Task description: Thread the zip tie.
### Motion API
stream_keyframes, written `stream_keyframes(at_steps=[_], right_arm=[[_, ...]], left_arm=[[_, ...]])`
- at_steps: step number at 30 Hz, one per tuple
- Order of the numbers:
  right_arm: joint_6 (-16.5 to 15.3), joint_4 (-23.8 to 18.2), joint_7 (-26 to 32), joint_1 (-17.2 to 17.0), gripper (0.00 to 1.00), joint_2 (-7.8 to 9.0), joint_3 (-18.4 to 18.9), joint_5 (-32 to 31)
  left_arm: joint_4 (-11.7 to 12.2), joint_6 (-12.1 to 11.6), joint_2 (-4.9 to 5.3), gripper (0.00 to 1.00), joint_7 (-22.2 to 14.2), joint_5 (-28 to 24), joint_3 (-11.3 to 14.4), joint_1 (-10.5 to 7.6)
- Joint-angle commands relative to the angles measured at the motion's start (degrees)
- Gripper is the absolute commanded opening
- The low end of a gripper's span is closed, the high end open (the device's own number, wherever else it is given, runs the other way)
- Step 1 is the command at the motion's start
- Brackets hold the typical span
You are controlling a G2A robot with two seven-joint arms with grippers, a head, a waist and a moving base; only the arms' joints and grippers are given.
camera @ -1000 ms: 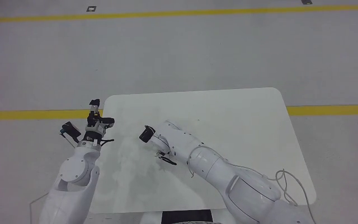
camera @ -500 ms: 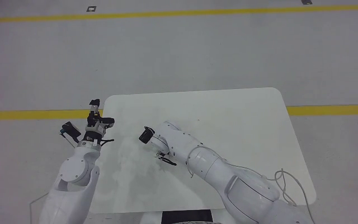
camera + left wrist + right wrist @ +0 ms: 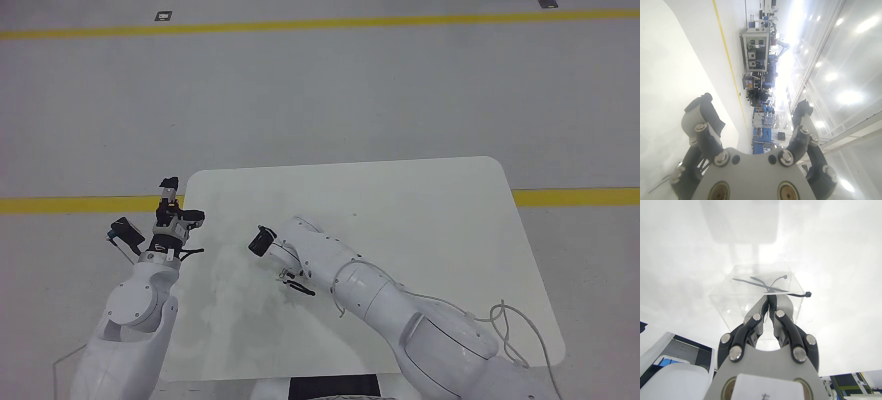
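Observation:
My right gripper (image 3: 769,297) points down over a clear box (image 3: 725,306) and is shut on a black zip tie (image 3: 798,294). The tie's strap crosses just past the fingertips, and its head (image 3: 808,294) sticks out beyond the box wall. One more black zip tie crosses it inside the box. In the top view the right gripper (image 3: 295,285) sits low over the left half of the white table (image 3: 420,200). My left gripper (image 3: 182,200) is raised at the table's left edge. It stands open (image 3: 754,102) with nothing between its fingers.
The white table has rounded corners, and grey floor with yellow lines (image 3: 560,196) surrounds it. A white cable (image 3: 515,325) loops near the right arm's base at the front right. The table's right half is bare.

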Motion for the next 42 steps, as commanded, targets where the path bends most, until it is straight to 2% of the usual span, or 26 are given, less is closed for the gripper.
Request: stream_keyframes(at_steps=[1,15,22,30,35,38,42], right_arm=[[0.2,-0.37,0.14,-0.04,0.0,0.02,0.11,-0.21],[0.89,-5.18,2.03,-1.72,0.0,1.35,1.99,-2.51],[0.76,-7.98,3.09,-2.93,0.05,2.19,3.02,-3.87],[0.5,-10.77,4.17,-4.26,0.04,3.01,4.06,-5.33],[0.19,-11.41,4.59,-4.75,0.07,3.26,4.53,-5.62],[-0.01,-11.41,4.8,-4.88,0.13,3.31,4.68,-5.67],[-0.15,-11.32,5.01,-4.88,0.13,3.28,4.79,-5.74]], left_arm=[[0.0,0.0,0.0,1.0,0.0,0.0,0.0,0.0],[0.0,0.0,0.0,1.0,0.0,0.0,0.0,0.0],[0.0,0.0,0.0,1.0,0.0,0.0,0.0,0.0],[0.0,0.0,0.0,1.0,0.0,0.0,0.0,0.0],[0.0,0.0,0.0,1.0,0.0,0.0,0.0,0.0],[0.0,0.0,0.0,1.0,0.0,0.0,0.0,0.0],[0.0,0.0,0.0,1.0,0.0,0.0,0.0,0.0]])
